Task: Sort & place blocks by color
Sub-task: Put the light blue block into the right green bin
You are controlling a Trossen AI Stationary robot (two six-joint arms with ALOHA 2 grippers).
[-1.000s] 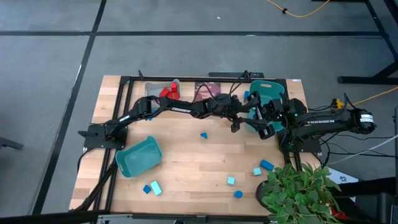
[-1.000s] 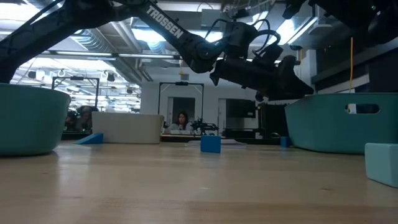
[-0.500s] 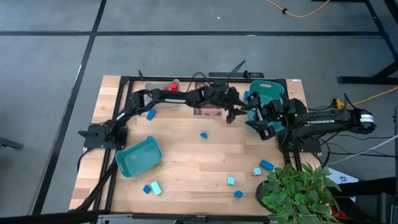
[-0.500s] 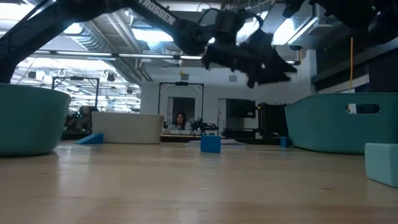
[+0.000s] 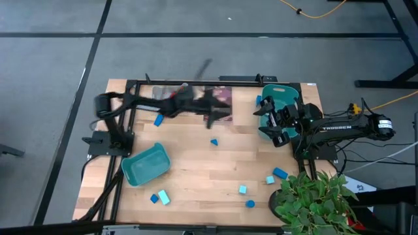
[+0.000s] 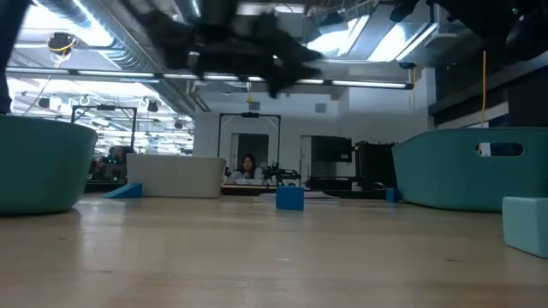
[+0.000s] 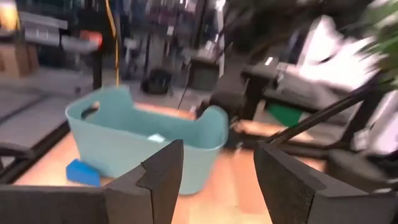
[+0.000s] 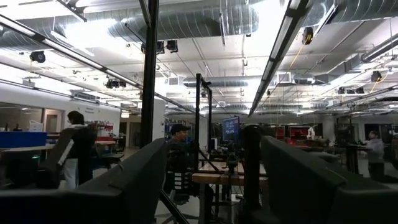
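The left pincer (image 5: 210, 119) is blurred above the far middle of the tabletop (image 5: 196, 170), over the near edge of the dark card (image 5: 221, 98); in its wrist view the fingers (image 7: 163, 177) stand apart with nothing between them, looking toward a teal bin (image 7: 146, 146) that has a pale block inside and a blue block (image 7: 82, 172) just beside it. The right pincer (image 5: 273, 127) hangs over the near rim of the far-right bin (image 5: 281, 96), its fingers (image 8: 134, 180) spread and empty, pointing tilted upward into the room where people stand. The blocks are scattered: red ones (image 5: 173, 96) lie in a grey bin at the far edge, largely hidden by the arm; a blue block (image 5: 158, 120) lies near it and another (image 5: 213, 141) mid-tabletop. A second teal bin (image 5: 145, 164) sits at near left, with a blue (image 5: 154, 198) and a cyan block (image 5: 163, 196) just beside each other in front of it. Toward the near right lie two cyan blocks (image 5: 242, 189) and (image 5: 270, 179) and two blue ones (image 5: 250, 203) and (image 5: 280, 173), close to a plant (image 5: 313, 196).
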